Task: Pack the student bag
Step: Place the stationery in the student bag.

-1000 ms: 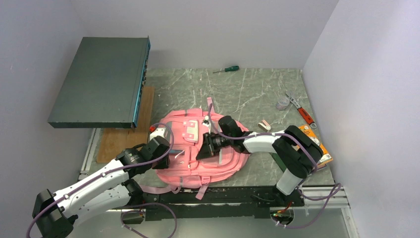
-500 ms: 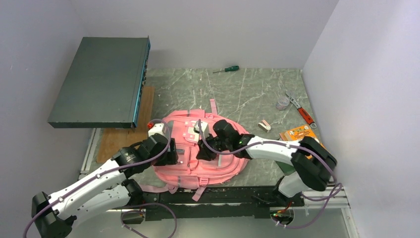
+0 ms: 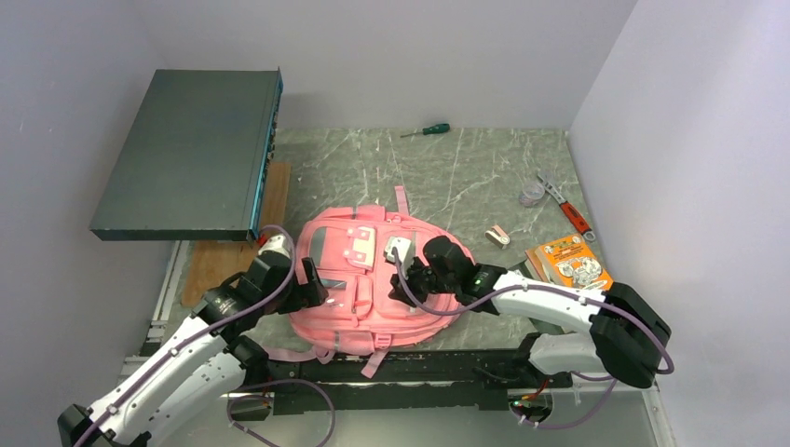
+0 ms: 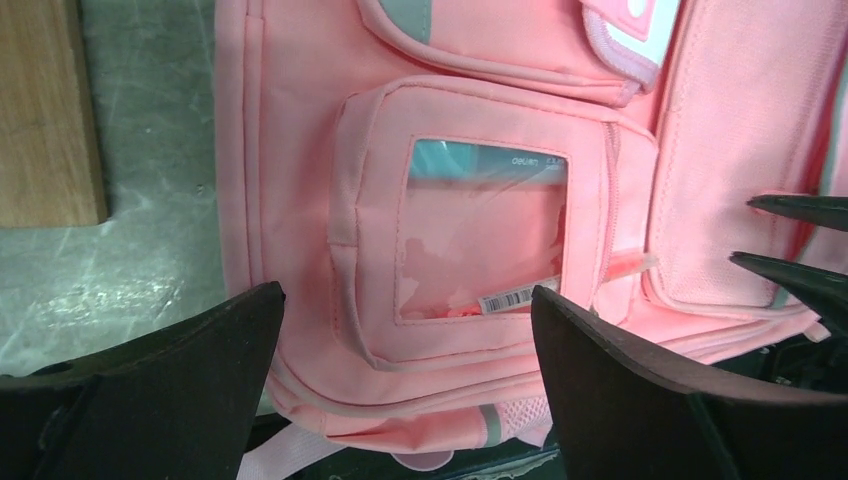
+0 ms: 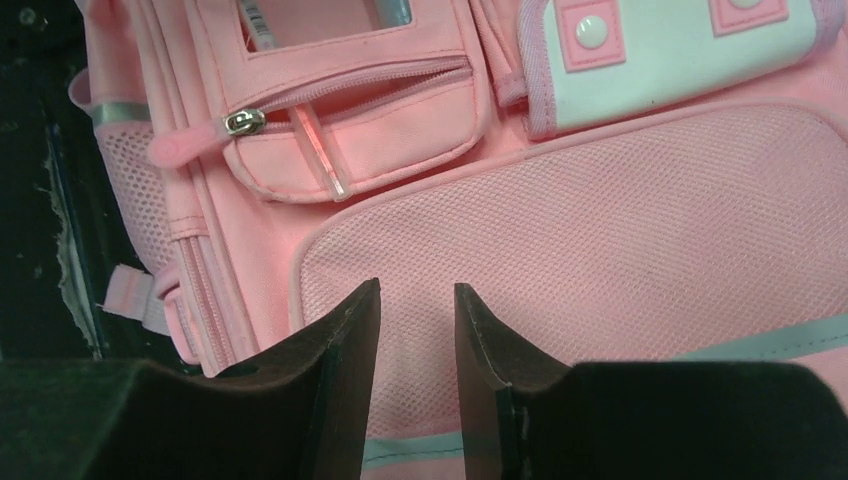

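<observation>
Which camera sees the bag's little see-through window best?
Left wrist: the clear window sits whole mid-picture, a barcode label behind it. Right wrist catches only one edge; the top view shows it too small.

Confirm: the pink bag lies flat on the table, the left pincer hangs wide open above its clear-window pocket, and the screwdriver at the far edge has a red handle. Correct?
Not quite. The screwdriver has a green handle, not red, as the top external view shows. The rest stands: the student bag lies flat and the left pincer hangs wide open above its clear-window pocket.
</observation>
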`<state>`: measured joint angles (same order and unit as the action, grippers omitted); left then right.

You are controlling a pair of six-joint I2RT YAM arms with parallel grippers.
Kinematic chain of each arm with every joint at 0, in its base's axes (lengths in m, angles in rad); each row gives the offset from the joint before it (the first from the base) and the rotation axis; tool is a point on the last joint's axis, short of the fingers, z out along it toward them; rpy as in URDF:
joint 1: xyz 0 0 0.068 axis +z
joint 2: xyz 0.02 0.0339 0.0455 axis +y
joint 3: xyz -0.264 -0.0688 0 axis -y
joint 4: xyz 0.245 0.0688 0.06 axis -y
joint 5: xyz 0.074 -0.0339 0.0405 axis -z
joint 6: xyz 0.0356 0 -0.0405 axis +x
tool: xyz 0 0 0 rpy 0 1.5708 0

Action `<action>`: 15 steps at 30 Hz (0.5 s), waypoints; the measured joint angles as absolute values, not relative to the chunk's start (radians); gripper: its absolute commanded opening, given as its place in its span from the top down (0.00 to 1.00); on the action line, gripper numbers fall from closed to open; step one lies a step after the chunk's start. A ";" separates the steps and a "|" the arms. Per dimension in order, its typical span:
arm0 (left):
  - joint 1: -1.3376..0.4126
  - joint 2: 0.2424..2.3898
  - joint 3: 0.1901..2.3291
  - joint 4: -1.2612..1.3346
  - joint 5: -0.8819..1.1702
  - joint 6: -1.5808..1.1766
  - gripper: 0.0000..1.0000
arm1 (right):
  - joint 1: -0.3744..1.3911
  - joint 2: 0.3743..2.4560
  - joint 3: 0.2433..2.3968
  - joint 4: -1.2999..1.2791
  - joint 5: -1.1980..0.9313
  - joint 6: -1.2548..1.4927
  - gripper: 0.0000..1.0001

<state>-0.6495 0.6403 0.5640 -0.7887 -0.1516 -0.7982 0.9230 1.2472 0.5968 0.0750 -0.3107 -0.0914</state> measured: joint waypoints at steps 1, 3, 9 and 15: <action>-0.627 0.630 0.553 -0.776 -0.127 -0.787 0.00 | 0.924 1.243 0.596 0.062 -0.310 -0.106 0.64; -0.594 0.626 0.546 -0.757 -0.087 -0.762 0.02 | 0.926 1.250 0.602 0.042 -0.311 -0.139 0.64; -0.566 0.680 0.542 -0.675 0.017 -0.711 0.17 | 0.942 1.339 0.644 0.027 -0.312 -0.198 0.66; -0.559 0.704 0.531 -0.659 0.034 -0.689 0.23 | 0.934 1.298 0.618 0.078 -0.251 -0.189 0.56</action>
<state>-0.5594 0.7036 0.5308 -0.6586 0.0341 -0.6888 0.9344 1.2984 0.6178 0.0776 -0.2512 -0.1894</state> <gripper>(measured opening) 0.787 0.421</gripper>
